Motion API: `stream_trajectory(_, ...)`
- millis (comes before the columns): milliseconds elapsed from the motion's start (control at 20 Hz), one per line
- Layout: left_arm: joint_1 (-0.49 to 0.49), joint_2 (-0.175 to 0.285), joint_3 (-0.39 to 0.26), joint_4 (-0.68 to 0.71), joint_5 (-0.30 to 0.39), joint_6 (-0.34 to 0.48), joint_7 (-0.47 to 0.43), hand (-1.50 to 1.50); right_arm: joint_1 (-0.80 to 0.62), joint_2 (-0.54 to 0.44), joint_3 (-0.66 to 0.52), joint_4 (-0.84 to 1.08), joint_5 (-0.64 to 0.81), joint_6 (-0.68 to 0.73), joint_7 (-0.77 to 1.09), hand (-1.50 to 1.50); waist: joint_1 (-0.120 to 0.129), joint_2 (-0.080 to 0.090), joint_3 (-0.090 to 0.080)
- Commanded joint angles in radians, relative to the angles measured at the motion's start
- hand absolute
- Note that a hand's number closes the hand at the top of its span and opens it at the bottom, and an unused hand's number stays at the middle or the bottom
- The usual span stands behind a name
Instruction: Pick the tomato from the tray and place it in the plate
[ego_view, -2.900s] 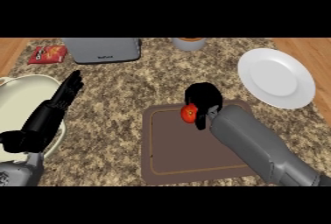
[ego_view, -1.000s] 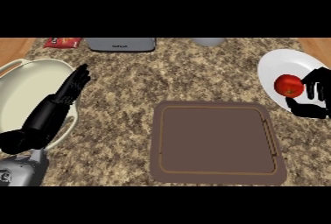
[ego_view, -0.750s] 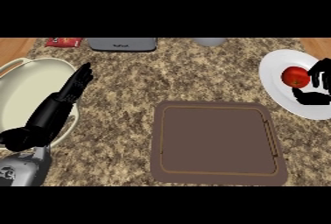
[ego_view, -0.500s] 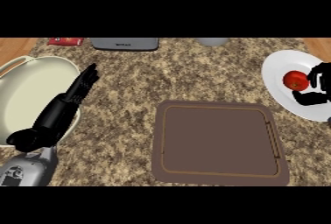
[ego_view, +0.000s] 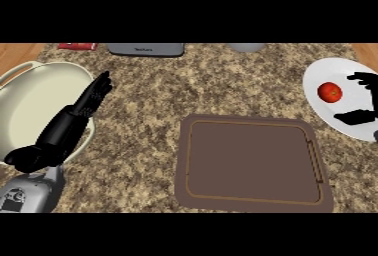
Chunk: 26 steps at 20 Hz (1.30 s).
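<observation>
The red tomato (ego_view: 329, 92) lies on the white plate (ego_view: 325, 113) at the right edge. My right hand (ego_view: 362, 98) is open just right of it, fingers and thumb spread to either side and apart from the tomato; most of the hand is cut off by the frame edge. The brown tray (ego_view: 252, 161) sits in the lower middle with nothing on it. My left hand (ego_view: 74, 116) is open at the left, fingers straight, resting over the rim of a cream bowl.
A large cream bowl (ego_view: 26, 102) fills the left side. A grey appliance (ego_view: 146, 49), a red packet (ego_view: 78, 46) and a grey cup (ego_view: 246, 47) line the back of the speckled counter (ego_view: 199, 85).
The tomato went from the tray to the plate in my right hand. The hand has since let go of it and opened. The view shifted slightly.
</observation>
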Motion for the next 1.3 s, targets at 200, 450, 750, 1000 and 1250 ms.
stream_trajectory(200, 0.02, -0.002, 0.014, -0.034, 0.0, 0.0, 0.027, 0.0, -0.022, -0.012, -0.145, 0.077, -0.121, -0.003, -0.299, -1.5, -0.009, -0.004, 0.001)
stream_trajectory(450, 0.046, -0.001, 0.013, -0.03, -0.002, -0.02, -0.014, 0.0, -0.05, -0.011, -0.242, 0.074, -0.24, 0.176, -0.435, -1.5, -0.014, -0.006, 0.0)
stream_trajectory(750, 0.021, -0.01, 0.034, -0.004, -0.001, -0.006, 0.007, 0.0, -0.054, -0.062, -0.372, 0.116, -0.405, 0.518, -0.445, -1.5, -0.032, -0.01, -0.001)
stream_trajectory(1000, 0.022, -0.016, 0.03, 0.013, -0.014, -0.015, -0.009, 0.0, 0.003, -0.164, -0.448, 0.156, -0.487, 0.73, -0.485, -1.5, -0.036, -0.009, -0.001)
stream_trajectory(1250, 0.017, 0.002, 0.06, -0.025, -0.004, -0.03, 0.015, 0.0, 0.067, -0.27, -0.467, 0.171, -0.507, 0.897, -0.528, -1.5, -0.032, -0.01, -0.001)
